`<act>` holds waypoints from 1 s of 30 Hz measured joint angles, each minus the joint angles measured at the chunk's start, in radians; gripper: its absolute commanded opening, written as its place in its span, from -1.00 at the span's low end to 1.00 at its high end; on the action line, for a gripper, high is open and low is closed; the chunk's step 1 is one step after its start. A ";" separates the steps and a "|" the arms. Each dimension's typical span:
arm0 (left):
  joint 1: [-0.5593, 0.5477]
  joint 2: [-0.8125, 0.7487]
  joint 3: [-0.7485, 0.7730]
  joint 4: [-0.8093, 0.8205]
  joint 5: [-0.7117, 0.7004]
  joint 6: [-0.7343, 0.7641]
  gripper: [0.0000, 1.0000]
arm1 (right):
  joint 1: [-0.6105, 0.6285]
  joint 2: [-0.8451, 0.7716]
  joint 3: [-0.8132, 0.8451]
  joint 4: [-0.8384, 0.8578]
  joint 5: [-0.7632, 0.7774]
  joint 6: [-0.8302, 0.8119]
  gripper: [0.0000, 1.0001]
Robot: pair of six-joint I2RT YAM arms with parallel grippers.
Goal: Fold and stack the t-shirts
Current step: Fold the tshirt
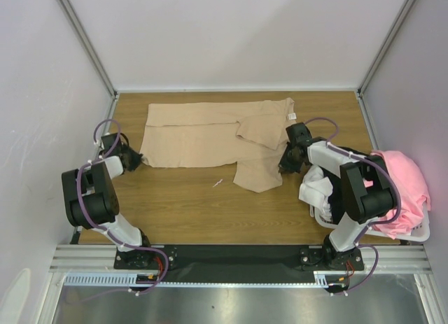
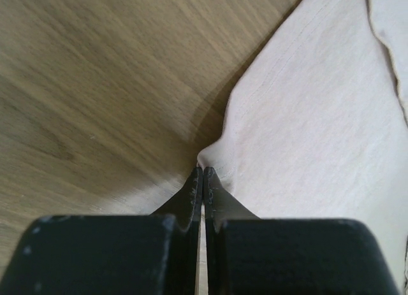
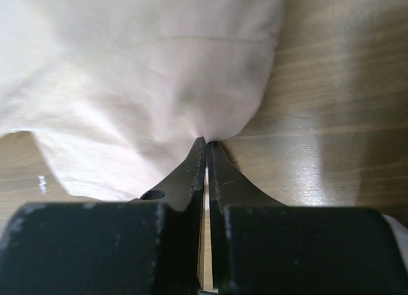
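Tan t-shirt (image 1: 203,135) spread across the far half of the wooden table (image 1: 196,212), seen from above: body lying sideways, right part folded over itself and hanging down toward the near side. Left gripper (image 1: 136,158) sits at the shirt's left edge, right gripper (image 1: 285,164) at the folded right edge. Off to the right, a white basket (image 1: 414,233) holds a pink t-shirt (image 1: 402,187), with a white t-shirt (image 1: 316,187) spilling over its left rim.

Over to the left wrist camera: the two black fingers (image 2: 190,199) are pressed together, and the tan cloth puckers right at their tips, so the edge looks pinched. Bare wood fills the left.

Right wrist camera now: same story, fingers (image 3: 185,174) together, the shirt's hem gathered into a small peak at the tips, wood on the right.
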State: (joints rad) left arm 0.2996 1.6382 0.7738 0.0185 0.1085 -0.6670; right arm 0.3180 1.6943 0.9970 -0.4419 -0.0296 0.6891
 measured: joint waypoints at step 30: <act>-0.079 0.170 0.373 -0.029 -0.123 -0.096 -0.99 | -0.219 0.314 0.573 0.011 -0.156 -0.121 -1.00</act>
State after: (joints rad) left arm 0.2203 1.8084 1.1469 -0.0109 -0.0147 -0.7631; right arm 0.0994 2.0079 1.5696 -0.4309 -0.1860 0.5682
